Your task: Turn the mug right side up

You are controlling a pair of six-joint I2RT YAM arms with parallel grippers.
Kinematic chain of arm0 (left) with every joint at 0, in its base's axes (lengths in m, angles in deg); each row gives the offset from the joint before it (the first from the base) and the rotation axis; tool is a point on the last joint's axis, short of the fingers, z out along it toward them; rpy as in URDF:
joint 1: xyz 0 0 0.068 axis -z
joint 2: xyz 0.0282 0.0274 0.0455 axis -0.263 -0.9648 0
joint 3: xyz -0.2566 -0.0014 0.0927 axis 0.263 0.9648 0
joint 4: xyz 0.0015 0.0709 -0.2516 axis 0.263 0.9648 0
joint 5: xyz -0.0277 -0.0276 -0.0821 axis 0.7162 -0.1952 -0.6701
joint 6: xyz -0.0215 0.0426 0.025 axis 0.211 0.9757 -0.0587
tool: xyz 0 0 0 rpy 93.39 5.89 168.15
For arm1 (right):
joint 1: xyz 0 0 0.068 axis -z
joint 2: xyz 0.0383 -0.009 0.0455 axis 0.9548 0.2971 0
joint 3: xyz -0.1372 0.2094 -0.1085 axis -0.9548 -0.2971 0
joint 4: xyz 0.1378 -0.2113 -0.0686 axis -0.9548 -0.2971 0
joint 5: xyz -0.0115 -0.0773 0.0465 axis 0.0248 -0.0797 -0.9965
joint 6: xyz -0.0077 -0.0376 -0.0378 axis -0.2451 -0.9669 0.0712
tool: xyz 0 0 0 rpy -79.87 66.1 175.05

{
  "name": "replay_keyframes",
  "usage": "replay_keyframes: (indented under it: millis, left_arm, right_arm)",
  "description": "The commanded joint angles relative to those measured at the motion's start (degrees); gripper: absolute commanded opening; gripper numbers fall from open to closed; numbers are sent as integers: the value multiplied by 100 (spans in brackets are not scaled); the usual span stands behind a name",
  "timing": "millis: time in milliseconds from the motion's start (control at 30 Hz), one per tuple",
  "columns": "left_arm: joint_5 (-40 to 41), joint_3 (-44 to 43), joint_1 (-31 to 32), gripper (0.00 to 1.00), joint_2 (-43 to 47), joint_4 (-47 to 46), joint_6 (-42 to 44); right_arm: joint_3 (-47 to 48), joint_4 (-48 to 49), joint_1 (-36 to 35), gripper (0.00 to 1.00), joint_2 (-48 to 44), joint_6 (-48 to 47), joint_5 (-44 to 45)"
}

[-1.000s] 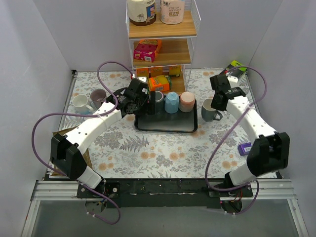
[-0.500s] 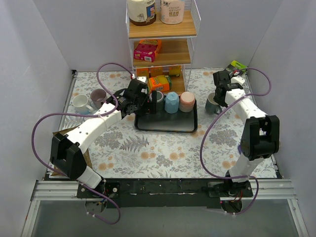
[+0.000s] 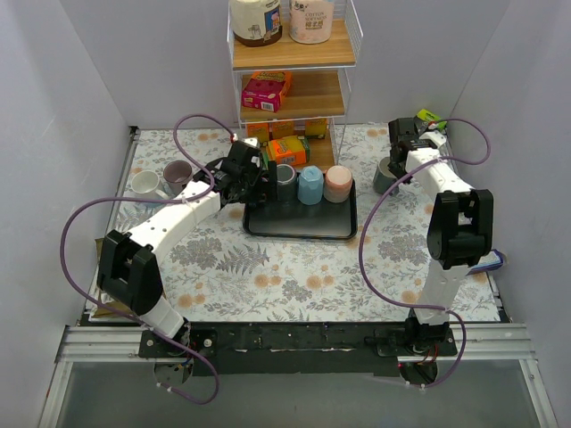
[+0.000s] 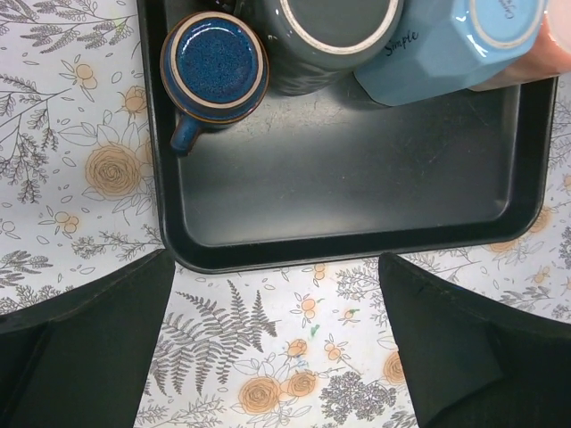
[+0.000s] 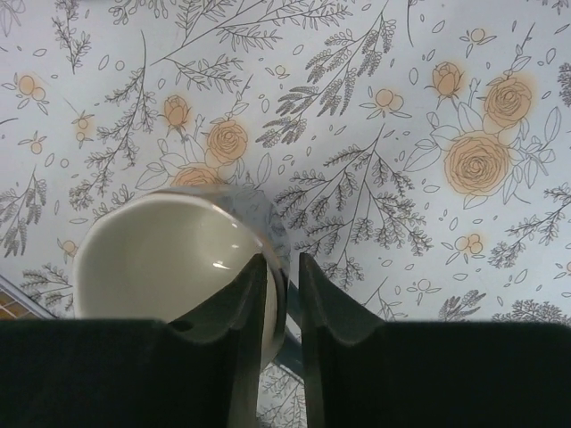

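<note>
The left arm (image 3: 169, 223) reaches from the near left corner of the counter (image 3: 268, 267) across to the far left corner of the tray (image 3: 299, 223), and its wrist bends down. The left gripper (image 4: 275, 260) hangs over the near edge of the tray with its jaws wide apart and nothing between them. The right arm (image 3: 446, 192) stretches straight out to the far right corner of the counter. The right gripper (image 5: 283, 267) points down at the mug (image 5: 169, 259), which stands on the counter to the right of the tray, near the far right corner. From the top view the mug (image 3: 384, 178) is only a small grey shape half hidden by the gripper. The right wrist view shows more: the mug's mouth faces up, it is smooth and cream inside, and its thin round wall sits between the two black jaws. The jaws are close together, one inside the mug and one outside, but I cannot tell if they press on it. The left wrist view shows the tray is dark, flat metal with round corners. On it a small shiny blue cup (image 4: 214, 67) is upside down with its handle to the near left. Beside it are a grey cup (image 4: 335, 22) and a pale blue cup (image 4: 446, 49) with flat sides and the word "Simple". The counter has a cloth with flowers and ferns.
</note>
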Motion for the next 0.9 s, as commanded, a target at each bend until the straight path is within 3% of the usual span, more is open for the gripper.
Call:
replay_keyframes:
  millis: [0, 33, 167, 467, 633, 733, 867]
  left_arm:
    - [-100, 28, -74, 98, -121, -175, 112]
    - [-109, 37, -92, 98, -147, -192, 129]
    - [-179, 125, -127, 98, -253, -403, 558]
    - [-267, 415, -451, 98, -393, -1177, 1615]
    - [-1039, 319, -926, 98, -666, -1396, 1895]
    - [-1365, 275, -936, 90, -929, -1502, 2255]
    - [-1515, 257, -936, 86, -1088, -1869, 2344]
  right_arm:
    - [298, -6, -3, 34, -16, 21, 117]
    - [289, 20, -3, 44, -51, 3, 100]
    - [289, -23, -3, 58, -200, -67, 30]
    - [596, -507, 6, 68, -666, -366, -190]
    - [623, -717, 50, 73, -1123, -559, -620]
    - [386, -657, 50, 73, -1527, -638, -980]
    - [43, -586, 41, 73, -2063, -761, -1341]
